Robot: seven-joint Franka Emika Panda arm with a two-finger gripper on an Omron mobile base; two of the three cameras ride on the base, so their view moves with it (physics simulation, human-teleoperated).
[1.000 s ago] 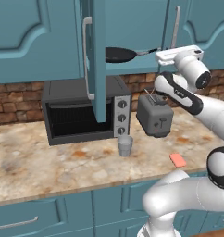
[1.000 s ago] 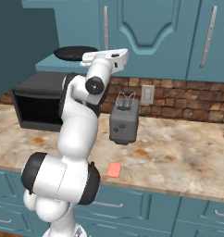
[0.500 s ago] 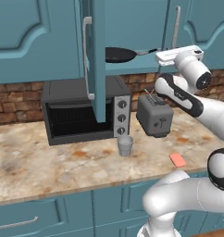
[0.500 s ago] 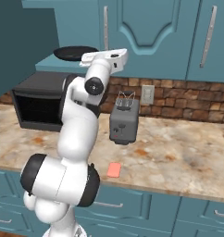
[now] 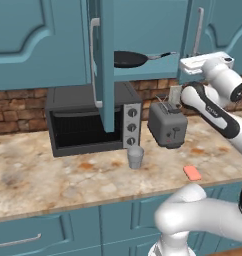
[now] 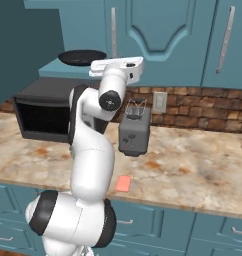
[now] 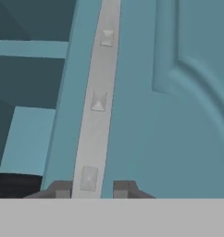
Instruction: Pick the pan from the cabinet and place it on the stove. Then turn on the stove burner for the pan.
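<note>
Gripper [image 7: 92, 187], fingers slightly apart, straddles a flat grey metal strip with raised studs [image 7: 98, 99] on the teal panelled cabinet [image 7: 178, 115]; round black pan [image 5: 129, 59] sits on the shelf to its left.

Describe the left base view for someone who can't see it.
A round black frying pan sits on the shelf of an open teal wall cabinet, its thin handle pointing toward the white robot arm's gripper. Below, a black microwave, grey toaster and small cup stand on the counter.

Kitchen (toaster [image 5: 167, 126], microwave [image 5: 90, 120], stone counter [image 5: 53, 184])
</note>
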